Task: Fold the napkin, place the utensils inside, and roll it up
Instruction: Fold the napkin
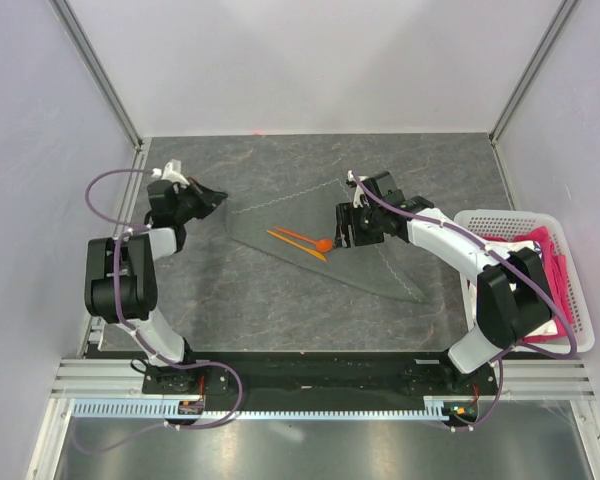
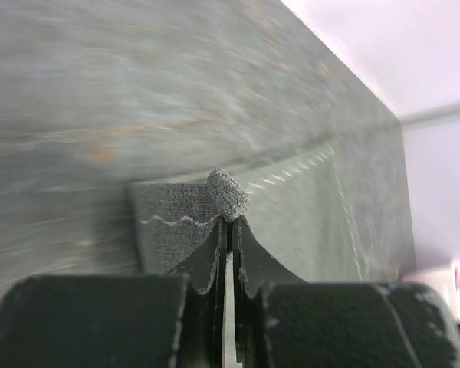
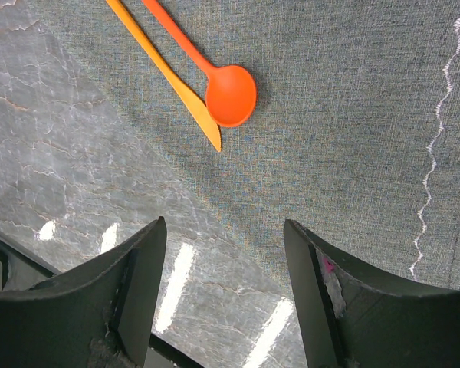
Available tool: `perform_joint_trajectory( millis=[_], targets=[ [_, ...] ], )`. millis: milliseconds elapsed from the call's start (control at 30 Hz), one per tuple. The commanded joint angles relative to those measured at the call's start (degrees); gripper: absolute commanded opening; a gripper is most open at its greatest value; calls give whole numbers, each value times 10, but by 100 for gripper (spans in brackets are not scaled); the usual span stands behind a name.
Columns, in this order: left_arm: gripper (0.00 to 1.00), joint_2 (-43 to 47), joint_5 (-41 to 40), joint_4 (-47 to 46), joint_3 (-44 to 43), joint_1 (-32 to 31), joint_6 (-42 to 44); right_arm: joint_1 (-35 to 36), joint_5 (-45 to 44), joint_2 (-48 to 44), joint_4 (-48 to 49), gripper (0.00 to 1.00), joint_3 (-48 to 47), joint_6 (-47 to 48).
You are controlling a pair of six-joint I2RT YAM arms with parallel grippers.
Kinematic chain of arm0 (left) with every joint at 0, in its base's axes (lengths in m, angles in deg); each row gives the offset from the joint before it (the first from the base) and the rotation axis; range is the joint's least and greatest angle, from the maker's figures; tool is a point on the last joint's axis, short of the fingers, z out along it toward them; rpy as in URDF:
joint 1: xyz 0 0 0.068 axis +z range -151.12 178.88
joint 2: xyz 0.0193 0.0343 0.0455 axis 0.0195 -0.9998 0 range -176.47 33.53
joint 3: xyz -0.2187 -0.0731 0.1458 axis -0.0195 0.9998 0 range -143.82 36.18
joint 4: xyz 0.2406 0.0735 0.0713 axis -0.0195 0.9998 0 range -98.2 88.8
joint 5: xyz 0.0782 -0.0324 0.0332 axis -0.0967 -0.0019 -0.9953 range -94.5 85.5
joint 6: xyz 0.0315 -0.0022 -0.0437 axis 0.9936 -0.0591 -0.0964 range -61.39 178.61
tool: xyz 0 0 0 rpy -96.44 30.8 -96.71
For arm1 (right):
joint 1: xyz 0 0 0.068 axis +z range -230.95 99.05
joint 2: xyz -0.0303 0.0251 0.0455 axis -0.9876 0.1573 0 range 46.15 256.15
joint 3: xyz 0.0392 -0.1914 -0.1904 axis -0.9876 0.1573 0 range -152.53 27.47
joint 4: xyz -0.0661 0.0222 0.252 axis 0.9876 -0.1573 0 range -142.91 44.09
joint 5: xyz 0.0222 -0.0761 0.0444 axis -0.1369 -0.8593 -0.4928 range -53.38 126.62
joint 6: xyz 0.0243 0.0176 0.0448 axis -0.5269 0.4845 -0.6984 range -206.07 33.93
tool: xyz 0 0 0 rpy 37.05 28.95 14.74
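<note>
Napkin (image 1: 290, 213), dark grey and folded to a long triangle, lies across the middle of the grey marbled table (image 1: 280, 315), its longest point reaching toward the right arm's side. A thin pale stitched hem (image 3: 437, 130) runs in a wavy line along its edge.

The left gripper (image 1: 212, 197) sits at the napkin's left corner with its fingers (image 2: 253, 261) pressed together. The left wrist view shows them pinching a small bunched nub of the grey cloth, which pokes out just above the tips. The rest of the cloth lies flat beyond them.

The two utensils rest on the napkin near its middle, side by side and touching. The orange spoon (image 1: 310, 240) has its round bowl toward the right gripper. The paler orange knife (image 1: 295, 246) lies along its near side, with its pointed tip close to the cloth's near edge. In the right wrist view both lie fully on the cloth, and bare table begins just beyond the knife.

The right gripper (image 1: 346, 226) hangs over the napkin just to the right of the spoon's bowl. Its fingers (image 3: 138, 284) are spread wide with nothing between them, and whether they touch the cloth I cannot tell.

A white basket (image 1: 510, 215) stands at the table's right edge, well apart from the napkin, with pink fabric (image 1: 545, 250) in it.
</note>
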Motion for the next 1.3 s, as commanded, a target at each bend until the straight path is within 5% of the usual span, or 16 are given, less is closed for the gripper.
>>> perform_joint_trajectory(
  millis=[0,400,1267],
  targets=[
    [2,28,37,-26,-1,-74,77,0,-8,-2,23,71,8,-9],
    [2,3,72,1,-20,-252,143,0,-14,-15,31,71,16,-20],
    [2,-38,101,61,-43,-349,206,-1,-21,-30,31,71,31,-23]
  ],
)
